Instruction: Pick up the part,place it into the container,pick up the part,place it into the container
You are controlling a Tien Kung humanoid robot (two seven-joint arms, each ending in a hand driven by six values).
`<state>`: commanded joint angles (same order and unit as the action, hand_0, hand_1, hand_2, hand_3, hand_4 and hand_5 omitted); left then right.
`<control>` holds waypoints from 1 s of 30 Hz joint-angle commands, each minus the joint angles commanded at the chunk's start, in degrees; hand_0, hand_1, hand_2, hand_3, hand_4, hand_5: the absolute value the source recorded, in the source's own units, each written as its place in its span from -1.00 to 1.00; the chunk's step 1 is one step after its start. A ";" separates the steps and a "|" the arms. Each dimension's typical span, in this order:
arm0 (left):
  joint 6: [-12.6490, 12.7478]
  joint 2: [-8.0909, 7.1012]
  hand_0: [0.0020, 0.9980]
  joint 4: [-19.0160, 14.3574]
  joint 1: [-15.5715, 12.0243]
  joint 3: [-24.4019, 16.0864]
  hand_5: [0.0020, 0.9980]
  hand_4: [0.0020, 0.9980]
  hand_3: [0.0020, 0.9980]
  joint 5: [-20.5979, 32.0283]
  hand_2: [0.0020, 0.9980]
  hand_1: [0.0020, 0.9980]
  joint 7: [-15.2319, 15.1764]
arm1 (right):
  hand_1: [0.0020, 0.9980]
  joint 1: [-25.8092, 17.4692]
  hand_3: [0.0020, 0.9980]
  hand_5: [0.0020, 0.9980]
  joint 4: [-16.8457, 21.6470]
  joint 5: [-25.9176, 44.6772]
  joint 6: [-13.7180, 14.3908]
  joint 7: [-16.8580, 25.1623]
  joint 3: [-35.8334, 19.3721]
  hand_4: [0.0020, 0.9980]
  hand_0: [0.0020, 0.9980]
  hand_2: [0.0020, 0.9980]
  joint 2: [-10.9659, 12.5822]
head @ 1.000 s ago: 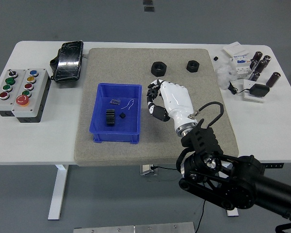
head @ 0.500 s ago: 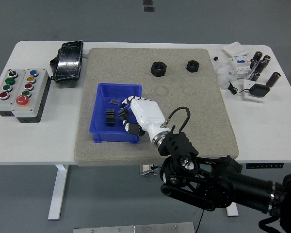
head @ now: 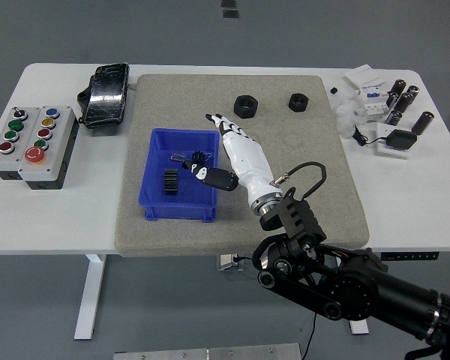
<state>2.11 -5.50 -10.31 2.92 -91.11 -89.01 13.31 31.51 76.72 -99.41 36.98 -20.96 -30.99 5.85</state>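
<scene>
Over the right rim of the blue container, the right hand hangs with its white back turned up and its fingers spread wide; thumb stretched left above the bin's interior. Nothing is gripped.

Inside the container: one black gear-like part left of centre; a smaller dark part near the right wall, just beside the thumb tip; a small clear item near the far wall, too small to make out.

Container's footing: grey felt mat, on a white table.

Beyond the container, on the mat's far portion: black hex nut, and a second black nut further right, well apart from the bin.

Left of the container, off the mat: button box with coloured buttons; black pouch behind it.

Far right of the container: white boxes and dark cylinders clustered at the table's corner.
</scene>
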 joint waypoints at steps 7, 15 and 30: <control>0.05 -0.38 0.26 0.00 -0.26 0.25 -0.01 0.39 0.24 0.48 0.07 0.10 -0.07 | 0.67 -7.61 0.64 -0.17 6.27 8.77 0.00 9.50 -11.17 0.57 0.43 0.69 4.60; -0.05 -0.85 0.26 0.00 -0.64 -0.10 -0.01 0.40 0.24 -0.01 0.07 0.10 0.08 | 0.64 -16.51 0.61 -0.16 7.72 16.87 0.00 18.88 -23.44 0.54 0.42 0.67 6.91; -0.45 -0.69 0.26 0.00 -0.78 -0.17 -0.02 0.40 0.24 -0.68 0.07 0.10 0.05 | 0.59 -24.16 0.58 -0.06 9.19 18.59 0.00 23.17 -36.92 0.57 0.39 0.63 7.81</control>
<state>1.66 -6.19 -10.31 2.14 -91.28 -89.69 13.37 7.35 85.91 -80.82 36.98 2.21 -67.91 13.66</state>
